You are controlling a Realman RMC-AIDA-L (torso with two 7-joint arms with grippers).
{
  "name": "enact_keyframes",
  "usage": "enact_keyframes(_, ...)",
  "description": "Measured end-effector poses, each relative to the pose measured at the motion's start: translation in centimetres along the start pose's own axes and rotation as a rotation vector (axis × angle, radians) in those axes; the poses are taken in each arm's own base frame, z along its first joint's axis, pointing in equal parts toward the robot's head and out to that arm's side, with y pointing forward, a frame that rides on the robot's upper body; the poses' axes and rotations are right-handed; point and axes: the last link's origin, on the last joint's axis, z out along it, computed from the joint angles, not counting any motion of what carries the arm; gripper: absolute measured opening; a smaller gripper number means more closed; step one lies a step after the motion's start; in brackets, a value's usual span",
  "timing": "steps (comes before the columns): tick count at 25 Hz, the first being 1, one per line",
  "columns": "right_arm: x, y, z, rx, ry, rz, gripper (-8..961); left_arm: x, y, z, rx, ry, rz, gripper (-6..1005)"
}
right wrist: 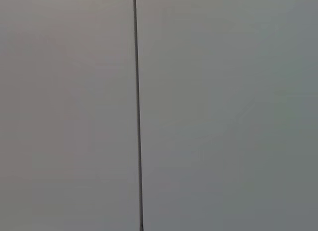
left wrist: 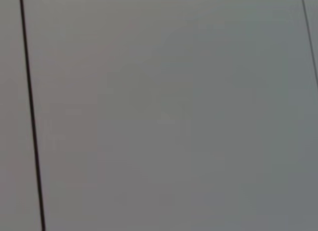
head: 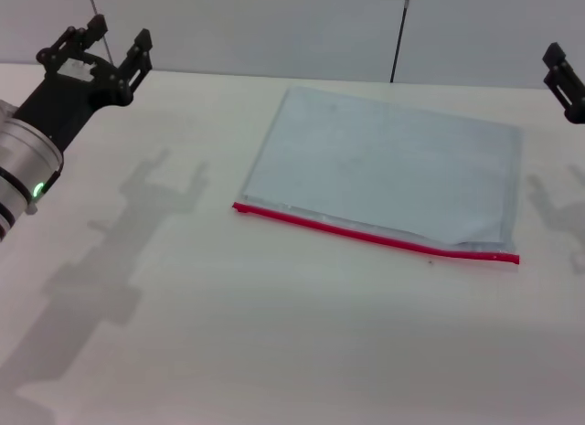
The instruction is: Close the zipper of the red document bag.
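Note:
The red document bag (head: 384, 174) lies flat on the white table, right of centre in the head view, a translucent pale grey-blue pouch. Its zipper (head: 366, 233) is the bright red strip along the near long edge; near its right end the pouch gapes slightly. My left gripper (head: 102, 48) is raised at the far left, well away from the bag, fingers spread open and empty. At the right edge of the head view only part of my right gripper (head: 565, 79) shows, held above the table beside the bag's far right corner. Both wrist views show only the grey wall.
The white table (head: 228, 334) stretches wide in front of the bag. A grey wall with dark vertical seams (head: 398, 32) stands behind the table. The same kind of seam (left wrist: 31, 112) shows in the left wrist view, and a seam (right wrist: 137, 112) in the right.

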Motion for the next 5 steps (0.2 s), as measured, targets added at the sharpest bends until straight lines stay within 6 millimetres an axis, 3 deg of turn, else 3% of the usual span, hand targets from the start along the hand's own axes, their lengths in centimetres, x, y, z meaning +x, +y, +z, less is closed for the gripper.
enact_keyframes(5,0.02,-0.08,0.11,0.005,0.004,0.0,679,-0.17,-0.12,0.11,0.004,-0.005,-0.004,615)
